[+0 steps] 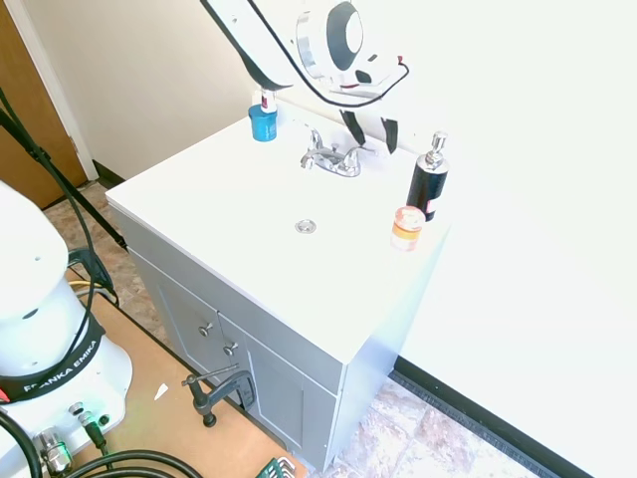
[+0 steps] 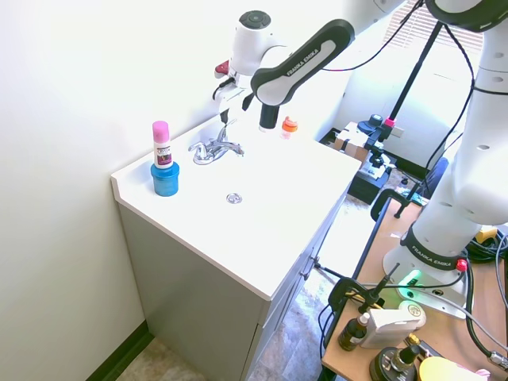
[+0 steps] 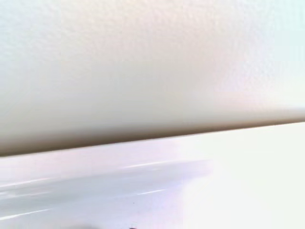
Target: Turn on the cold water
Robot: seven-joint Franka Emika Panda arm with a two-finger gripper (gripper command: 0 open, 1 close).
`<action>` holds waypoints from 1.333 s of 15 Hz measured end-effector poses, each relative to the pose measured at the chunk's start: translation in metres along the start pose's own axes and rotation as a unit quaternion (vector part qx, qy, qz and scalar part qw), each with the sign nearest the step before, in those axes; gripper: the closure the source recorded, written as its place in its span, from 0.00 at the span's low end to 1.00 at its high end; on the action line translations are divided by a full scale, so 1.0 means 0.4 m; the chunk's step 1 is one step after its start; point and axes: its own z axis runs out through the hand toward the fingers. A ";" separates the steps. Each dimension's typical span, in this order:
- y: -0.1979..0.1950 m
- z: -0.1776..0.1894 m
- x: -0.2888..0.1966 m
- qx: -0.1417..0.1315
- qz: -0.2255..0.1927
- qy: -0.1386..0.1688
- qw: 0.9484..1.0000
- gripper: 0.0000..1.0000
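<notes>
The gripper (image 1: 370, 129) hangs open just above and behind the faucet (image 1: 331, 157) — fingers apart, holding nothing; the cold lever (image 1: 354, 153) sits on the faucet's bottle (image 1: 428, 177) side.

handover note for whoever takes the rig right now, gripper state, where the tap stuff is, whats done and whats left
Gripper: open, fingers pointing down, above and just behind the faucet, holding nothing.
Faucet: at the back of the white vanity top. Cold water lever is its right-hand wing, nearest the fingers, not clearly touched.
Done: arm brought to the faucet.
Left: no water visible from the spout; likely lower onto the lever and turn it.
</notes>
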 end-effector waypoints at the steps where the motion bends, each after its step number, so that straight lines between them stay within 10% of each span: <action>1: 0.003 0.003 0.004 -0.001 0.001 0.001 1.000 0.00; 12: 0.039 0.026 -0.002 -0.051 -0.010 -0.058 0.997 0.00; 20: 0.039 -0.073 0.009 -0.040 -0.001 -0.106 0.994 0.00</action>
